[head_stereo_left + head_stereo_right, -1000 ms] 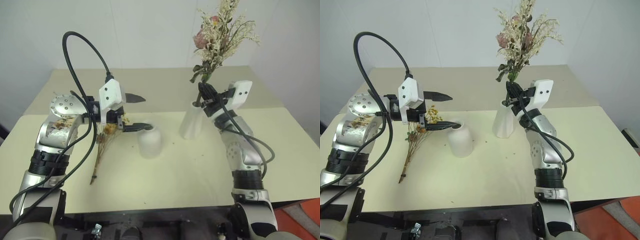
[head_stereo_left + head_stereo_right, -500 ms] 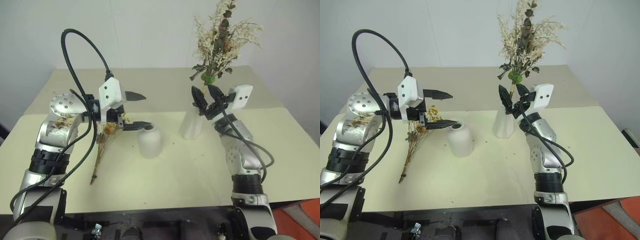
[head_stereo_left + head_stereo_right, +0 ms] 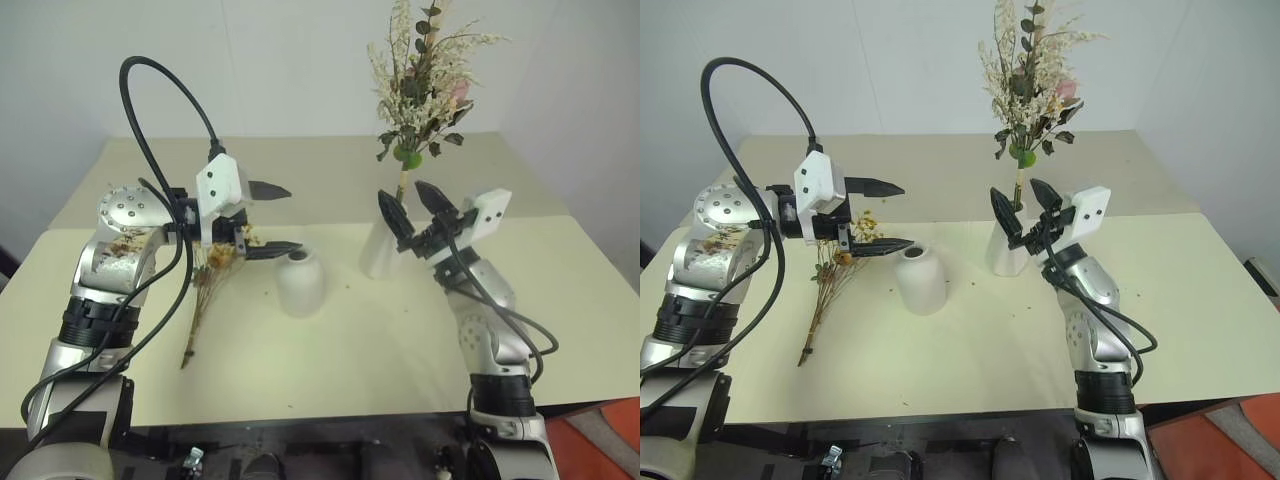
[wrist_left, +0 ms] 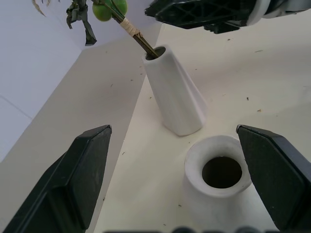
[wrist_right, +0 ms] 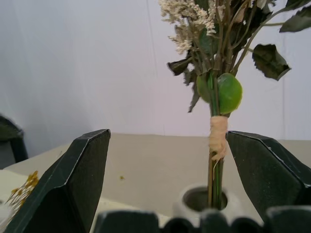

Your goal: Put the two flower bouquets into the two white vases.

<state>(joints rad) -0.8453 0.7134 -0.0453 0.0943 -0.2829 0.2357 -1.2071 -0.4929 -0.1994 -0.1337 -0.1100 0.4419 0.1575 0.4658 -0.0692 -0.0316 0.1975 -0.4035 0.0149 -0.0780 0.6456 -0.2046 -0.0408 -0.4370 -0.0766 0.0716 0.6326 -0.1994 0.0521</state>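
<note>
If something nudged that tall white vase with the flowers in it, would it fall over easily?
Probably fairly easily. The tall vase is slim and narrows toward its mouth, and the bouquet rises far above it, so the weight likely sits high. The stems lean to one side of the opening, which may pull it that way. Its wider foot should help a little.

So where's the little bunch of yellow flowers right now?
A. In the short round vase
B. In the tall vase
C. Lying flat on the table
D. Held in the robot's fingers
C: the yellow flowers lie on the table beside the empty short vase.
</note>
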